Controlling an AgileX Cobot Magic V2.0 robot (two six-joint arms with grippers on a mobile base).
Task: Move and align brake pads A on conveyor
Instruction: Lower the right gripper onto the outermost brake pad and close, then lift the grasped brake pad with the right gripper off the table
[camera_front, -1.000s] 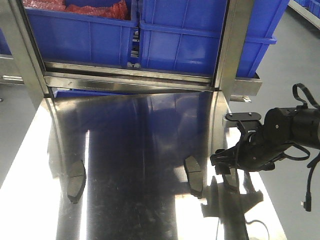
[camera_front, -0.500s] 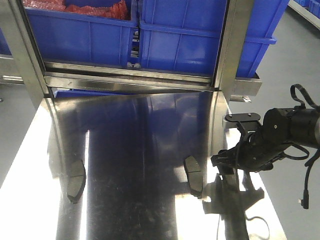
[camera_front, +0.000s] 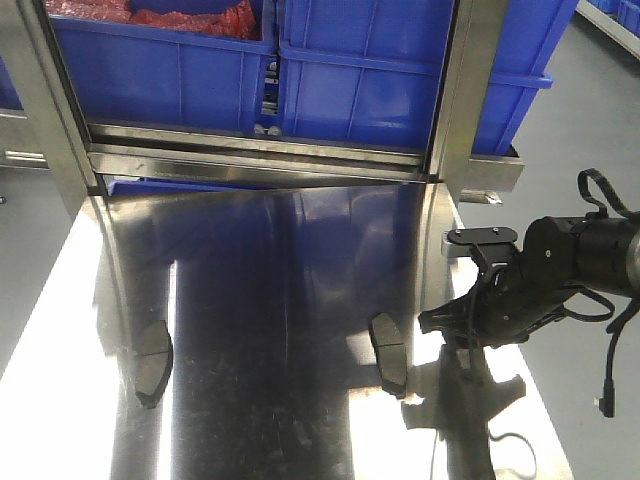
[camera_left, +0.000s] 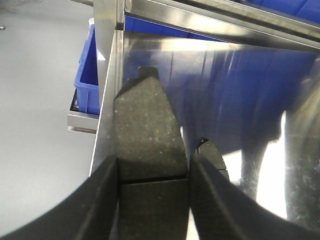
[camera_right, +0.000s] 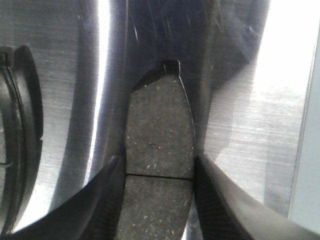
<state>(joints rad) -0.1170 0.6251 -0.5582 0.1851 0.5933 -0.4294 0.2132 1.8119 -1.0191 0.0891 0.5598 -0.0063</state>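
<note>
Two brake pads lie on the shiny steel table: one at the left (camera_front: 152, 350), one right of centre (camera_front: 388, 350). My right gripper (camera_front: 462, 335) is low over the table's right side, shut on a third pad (camera_right: 159, 125) that shows between its fingers (camera_right: 159, 161). The centre pad (camera_right: 15, 140) lies just to its left. My left gripper (camera_left: 154, 160) is shut on another pad (camera_left: 145, 135) near the table's left edge, with a lying pad (camera_left: 212, 157) beside it. The left arm does not show in the front view. The conveyor is out of view.
Blue bins (camera_front: 350, 80) stand on a rack behind the table, between steel posts (camera_front: 470, 90). A steel rail (camera_front: 260, 160) crosses the table's far end. Another blue bin (camera_left: 85, 85) sits on a low steel shelf past the table's left edge.
The right arm has stayed almost still with its pad. The two lying pads have stayed put.
</note>
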